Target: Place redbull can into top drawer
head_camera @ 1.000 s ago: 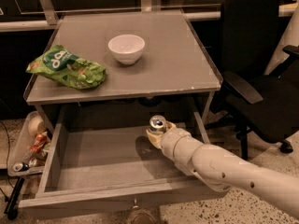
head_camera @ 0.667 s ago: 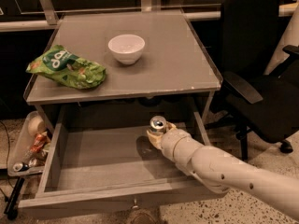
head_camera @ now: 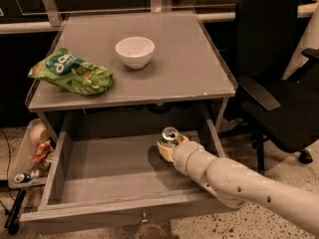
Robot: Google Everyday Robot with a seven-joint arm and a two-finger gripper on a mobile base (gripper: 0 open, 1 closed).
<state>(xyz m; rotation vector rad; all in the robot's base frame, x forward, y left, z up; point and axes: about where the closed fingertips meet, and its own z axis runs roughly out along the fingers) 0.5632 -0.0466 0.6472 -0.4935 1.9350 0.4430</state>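
Observation:
The top drawer (head_camera: pixel 99 168) is pulled wide open below the grey tabletop, with its small knob (head_camera: pixel 144 215) at the front centre. My gripper (head_camera: pixel 168 147) reaches in from the right and is shut on the redbull can (head_camera: pixel 169 135). Only the can's silver top shows above the fingers. The can stands upright over the drawer's right part, near the back. I cannot tell whether it touches the drawer floor.
A white bowl (head_camera: pixel 134 51) and a green snack bag (head_camera: pixel 70 72) lie on the grey tabletop (head_camera: pixel 189 68). A bin of trash with crushed cans (head_camera: pixel 30 156) hangs at the left. A black office chair (head_camera: pixel 279 83) stands at the right.

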